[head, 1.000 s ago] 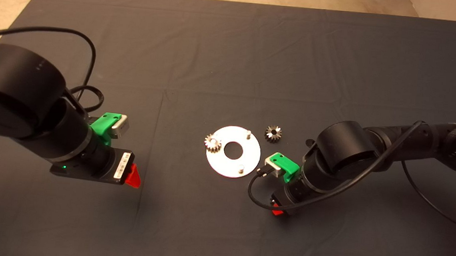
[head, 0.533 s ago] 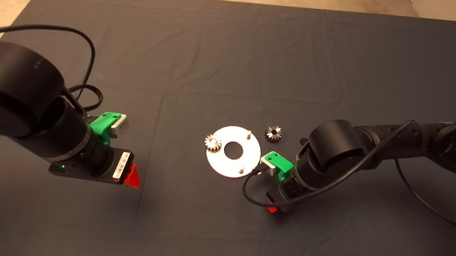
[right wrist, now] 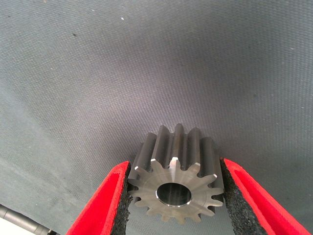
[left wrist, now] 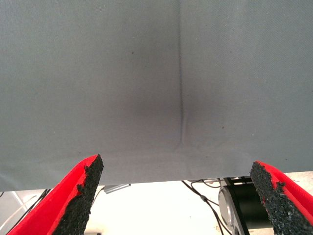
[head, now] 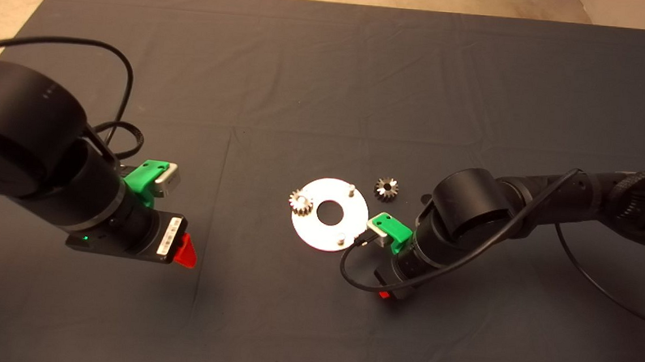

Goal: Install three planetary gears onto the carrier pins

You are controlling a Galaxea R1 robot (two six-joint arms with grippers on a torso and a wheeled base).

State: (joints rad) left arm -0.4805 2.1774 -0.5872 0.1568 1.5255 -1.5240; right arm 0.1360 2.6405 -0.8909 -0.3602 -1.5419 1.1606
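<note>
R gripper [right wrist: 173,196] grips gear [right wrist: 175,183]; plate [head: 330,214] has 1 gear

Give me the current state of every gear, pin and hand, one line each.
Gear in right hand: clamped between the pads, off the plate.
Gear at the plate's left edge: seated on its pin.
Dark gear: loose on the mat, beside the plate.
Far pin: bare.
Near pin: bare.
Plate: flat on the mat.
Left hand: open, empty, above bare mat.

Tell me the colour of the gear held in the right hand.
Shiny grey metal gear, clearest in the right wrist view.
</note>
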